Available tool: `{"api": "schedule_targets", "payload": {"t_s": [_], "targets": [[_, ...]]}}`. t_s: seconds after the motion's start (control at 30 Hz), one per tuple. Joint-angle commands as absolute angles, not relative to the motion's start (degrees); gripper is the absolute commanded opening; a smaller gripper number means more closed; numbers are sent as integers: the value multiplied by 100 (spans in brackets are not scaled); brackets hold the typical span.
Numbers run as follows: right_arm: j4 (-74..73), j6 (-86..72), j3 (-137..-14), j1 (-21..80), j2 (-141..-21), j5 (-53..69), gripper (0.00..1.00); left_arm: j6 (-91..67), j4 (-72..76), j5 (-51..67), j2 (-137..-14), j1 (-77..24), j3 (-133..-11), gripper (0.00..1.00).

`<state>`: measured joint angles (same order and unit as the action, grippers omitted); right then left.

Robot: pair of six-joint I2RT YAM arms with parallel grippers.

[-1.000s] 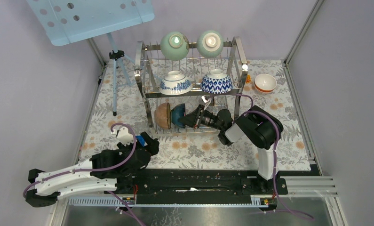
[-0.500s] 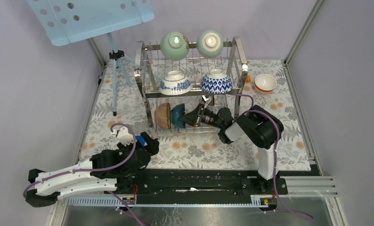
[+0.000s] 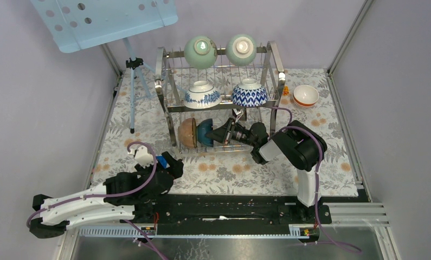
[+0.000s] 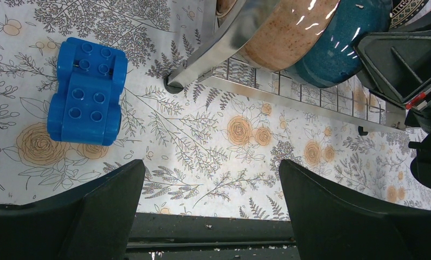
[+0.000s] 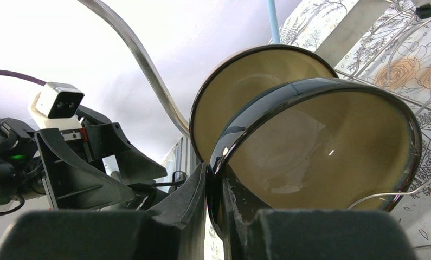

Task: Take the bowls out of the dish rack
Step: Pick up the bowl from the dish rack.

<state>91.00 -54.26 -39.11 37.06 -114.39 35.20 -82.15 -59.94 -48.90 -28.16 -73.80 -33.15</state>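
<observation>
**Holder.** Two-tier shiny steel wire dish rack (image 3: 224, 107), placed at the far middle of the flower-printed tablecloth (image 3: 332, 157).

**Top tier.** One pale green round ceramic bowl on the left (image 3: 200, 52) and a second pale green bowl on the right (image 3: 241, 50), both stood on edge.

**Middle shelf.** A blue-and-white floral bowl (image 3: 202, 95) and a blue-and-white diamond-patterned bowl (image 3: 249, 94), side by side, apparently laid rim down.

**Lower tier.** A brown speckled bowl (image 3: 187, 132) stood on edge at the left end. A dark teal glazed bowl (image 3: 204, 131) is stood on edge against it.

**Right gripper** (image 5: 213, 187). Reached into the lower tier and clamped on the rim of the dark teal glazed bowl. In the wrist view one finger is seen inside the rim and one outside.

**Left gripper** (image 4: 210, 216). Jaws spread wide and nothing held. It is parked low over the tablecloth, near the rack's near-left foot, with a blue plastic toy block (image 4: 85, 100) lying close by.

**Already unloaded.** One white bowl with an orange band (image 3: 306, 95), set upright on the tablecloth just right of the rack.

**Left to unload.** Six bowls are counted in the rack. Any further bowl behind the right arm cannot be made out.

**Progress, as judged.** The task is at an early stage. One bowl is out, and the dark teal bowl is gripped but not yet drawn clear of the wires. Five others are untouched, and the two on the top tier are judged the longest reach.
</observation>
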Motion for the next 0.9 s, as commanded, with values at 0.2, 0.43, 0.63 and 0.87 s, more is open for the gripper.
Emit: {"api": "schedule_targets", "payload": {"t_s": [0.2, 0.43, 0.63, 0.87], "targets": [[9914, -5977, -4091, 3630, -11055, 3713, 0, -8252, -5968, -5020, -2710, -7374, -3278, 99], [9914, -6086, -3965, 3630, -10920, 3769, 0, -8229, -5968, -5056, -2716, -7375, -3306, 99], [9918, -6285, -3920, 3634, -10831, 4042, 0, -8017, -5959, -5439, -2796, -7375, -3567, 99], [9915, -6276, -3714, 3631, -10742, 4157, 0, -7459, -5811, -6197, -2919, -7374, -4006, 99]]}}
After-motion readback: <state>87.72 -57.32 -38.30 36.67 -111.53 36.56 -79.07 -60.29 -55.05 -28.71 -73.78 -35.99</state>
